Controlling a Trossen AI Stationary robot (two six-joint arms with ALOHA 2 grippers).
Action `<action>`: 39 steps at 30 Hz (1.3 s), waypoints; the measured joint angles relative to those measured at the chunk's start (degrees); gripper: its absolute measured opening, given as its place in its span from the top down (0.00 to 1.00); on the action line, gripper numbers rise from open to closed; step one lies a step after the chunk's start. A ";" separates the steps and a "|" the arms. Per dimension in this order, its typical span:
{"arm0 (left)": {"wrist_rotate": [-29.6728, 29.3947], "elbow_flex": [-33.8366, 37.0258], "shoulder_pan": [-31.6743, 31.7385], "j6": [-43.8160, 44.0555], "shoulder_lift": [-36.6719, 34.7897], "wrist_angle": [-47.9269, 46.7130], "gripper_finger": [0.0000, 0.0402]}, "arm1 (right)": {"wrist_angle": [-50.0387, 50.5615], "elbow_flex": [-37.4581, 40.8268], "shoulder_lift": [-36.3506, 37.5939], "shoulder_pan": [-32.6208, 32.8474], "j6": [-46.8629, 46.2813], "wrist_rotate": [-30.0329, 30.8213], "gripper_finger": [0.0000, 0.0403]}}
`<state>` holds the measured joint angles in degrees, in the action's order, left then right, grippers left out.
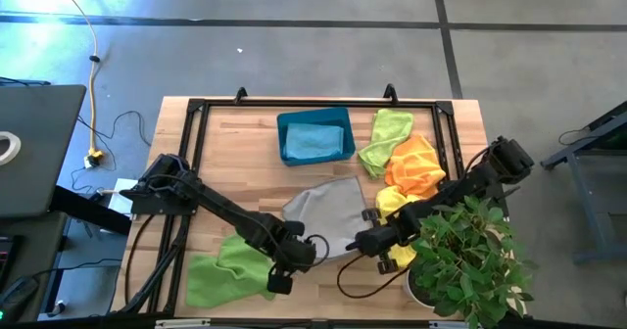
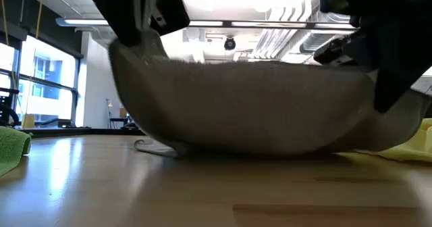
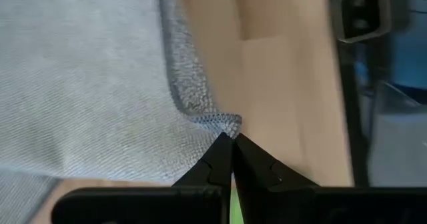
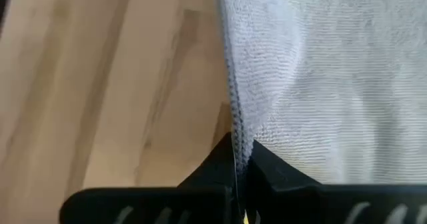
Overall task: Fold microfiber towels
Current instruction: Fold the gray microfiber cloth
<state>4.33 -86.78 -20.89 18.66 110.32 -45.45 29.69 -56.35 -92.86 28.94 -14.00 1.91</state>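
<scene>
At the centre of the frame, low on the wooden counter (image 1: 225, 148), a grey towel (image 1: 328, 211) hangs lifted between two tools — the left tool (image 1: 315, 243) clamped on one near corner, the right tool (image 1: 355, 244) clamped on the other — its far edge resting on the wood.

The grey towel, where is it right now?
In the high view the grey towel lies mid-table, just in front of the teal bin. The left gripper and right gripper each pinch one of its near corners, lifting that edge.
</scene>
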 joint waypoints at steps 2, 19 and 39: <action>0.72 0.00 0.24 -0.74 0.00 0.11 1.00 | 1.47 -0.78 0.02 -0.06 1.86 -0.35 1.00; -34.85 -16.46 2.78 -3.99 0.07 -30.91 1.00 | 33.23 -16.94 0.02 -5.46 8.26 29.02 1.00; -30.47 -32.70 1.48 -14.49 0.07 -44.33 1.00 | 51.68 -43.31 0.07 -10.45 17.41 16.23 1.00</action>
<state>-26.14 -119.48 -19.41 4.17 110.39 -89.78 81.36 -99.66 -92.79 18.49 3.41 18.13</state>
